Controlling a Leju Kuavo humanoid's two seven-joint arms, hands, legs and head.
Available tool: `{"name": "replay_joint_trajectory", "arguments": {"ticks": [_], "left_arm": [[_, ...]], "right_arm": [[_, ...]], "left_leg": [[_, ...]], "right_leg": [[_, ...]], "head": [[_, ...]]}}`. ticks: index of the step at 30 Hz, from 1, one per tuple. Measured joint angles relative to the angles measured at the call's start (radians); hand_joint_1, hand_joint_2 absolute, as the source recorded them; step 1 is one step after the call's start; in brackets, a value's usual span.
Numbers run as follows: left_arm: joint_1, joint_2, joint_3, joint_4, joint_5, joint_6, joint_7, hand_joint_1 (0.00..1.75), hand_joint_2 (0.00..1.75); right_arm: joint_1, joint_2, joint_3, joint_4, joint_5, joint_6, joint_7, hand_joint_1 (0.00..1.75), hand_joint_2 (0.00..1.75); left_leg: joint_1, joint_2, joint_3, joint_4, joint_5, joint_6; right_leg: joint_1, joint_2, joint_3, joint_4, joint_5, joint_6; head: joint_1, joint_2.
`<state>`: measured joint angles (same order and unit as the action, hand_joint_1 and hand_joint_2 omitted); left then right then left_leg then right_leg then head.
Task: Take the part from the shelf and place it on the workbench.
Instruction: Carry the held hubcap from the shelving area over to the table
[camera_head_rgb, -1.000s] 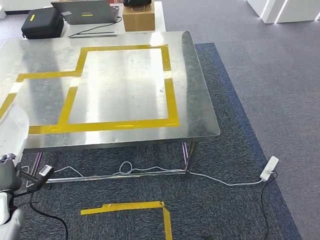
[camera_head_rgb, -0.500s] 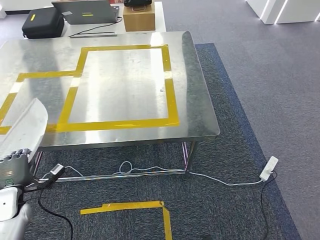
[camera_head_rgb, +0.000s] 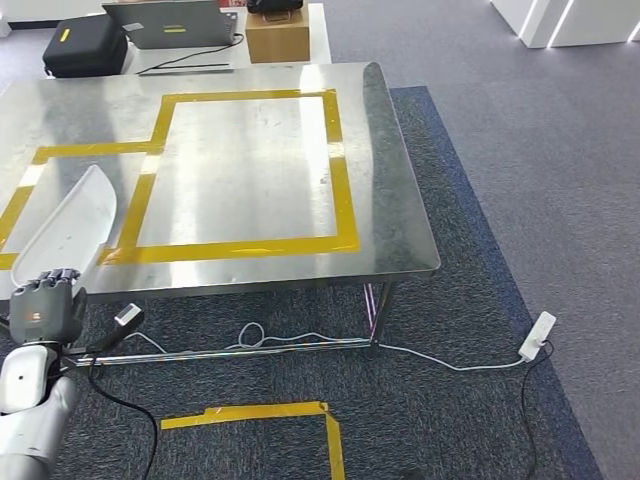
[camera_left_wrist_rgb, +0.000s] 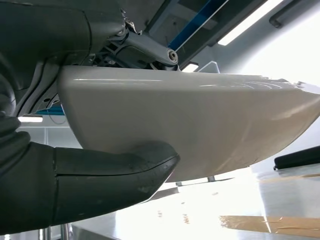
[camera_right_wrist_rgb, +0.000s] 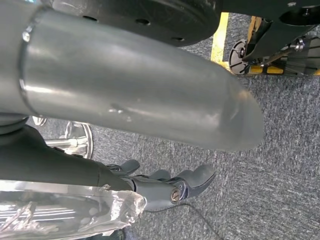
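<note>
Left hand: the dark grey many-fingered left hand (camera_head_rgb: 47, 305) sits at the lower left of the head view on its silver arm, fingers curled around the near end of the part; in the left wrist view the thick grey thumb (camera_left_wrist_rgb: 113, 172) presses against the part's underside.
Part: the pale off-white, smooth, curved plastic shell (camera_head_rgb: 69, 228) slants up from the hand toward the centre left of the head view, over the near left edge of the workbench; whether it touches the tabletop I cannot tell.
Workbench: the shiny stainless steel table (camera_head_rgb: 392, 200) fills the upper left and middle of the head view, marked with yellow tape (camera_head_rgb: 343, 200) in rectangular outlines.
Right hand: the dark grey right hand (camera_right_wrist_rgb: 170, 187) hangs above the carpet in the right wrist view, its fingers loosely bent with nothing in them.
Floor: grey carpet with a darker blue-edged mat (camera_head_rgb: 483, 300) under the bench, a white cable (camera_head_rgb: 302, 340) running to a white power strip (camera_head_rgb: 538, 336) at the right, and more yellow tape (camera_head_rgb: 256, 412) at the bottom centre.
Background: a black case (camera_head_rgb: 84, 45), a grey laptop (camera_head_rgb: 173, 22) and a brown cardboard box (camera_head_rgb: 278, 35) along the top edge.
</note>
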<state>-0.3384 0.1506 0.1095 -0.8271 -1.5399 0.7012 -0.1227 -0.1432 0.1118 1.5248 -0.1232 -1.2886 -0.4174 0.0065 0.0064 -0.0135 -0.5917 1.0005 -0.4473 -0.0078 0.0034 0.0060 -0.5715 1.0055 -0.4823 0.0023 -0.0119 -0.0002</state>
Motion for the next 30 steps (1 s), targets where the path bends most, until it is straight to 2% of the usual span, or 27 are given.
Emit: {"name": "replay_joint_trajectory", "arguments": {"ticks": [15, 20, 30], "left_arm": [[-0.018, -0.002, 0.0, 0.032, 0.002, 0.0, -0.007, 1.33, 1.75], [-0.064, -0.001, 0.001, 0.082, 0.01, 0.0, -0.038, 1.33, 1.75], [-0.181, 0.029, 0.019, 0.224, 0.014, 0.0, -0.003, 1.33, 1.75]], "right_arm": [[0.0, 0.0, 0.0, 0.0, 0.003, 0.002, 0.0, 0.0, 0.0], [0.0, 0.0, 0.0, 0.0, 0.014, 0.015, 0.001, 0.0, 0.0], [0.001, 0.003, 0.0, 0.0, 0.013, 0.038, 0.007, 0.0, 0.0]], "left_leg": [[0.0, 0.0, 0.0, 0.0, 0.0, 0.0], [0.0, 0.0, 0.0, 0.0, 0.0, 0.0], [0.0, 0.0, 0.0, 0.0, 0.0, 0.0]], "right_leg": [[0.0, 0.0, 0.0, 0.0, 0.0, 0.0], [0.0, 0.0, 0.0, 0.0, 0.0, 0.0], [0.0, 0.0, 0.0, 0.0, 0.0, 0.0]], "head": [[0.0, 0.0], [0.0, 0.0], [0.0, 0.0]]}}
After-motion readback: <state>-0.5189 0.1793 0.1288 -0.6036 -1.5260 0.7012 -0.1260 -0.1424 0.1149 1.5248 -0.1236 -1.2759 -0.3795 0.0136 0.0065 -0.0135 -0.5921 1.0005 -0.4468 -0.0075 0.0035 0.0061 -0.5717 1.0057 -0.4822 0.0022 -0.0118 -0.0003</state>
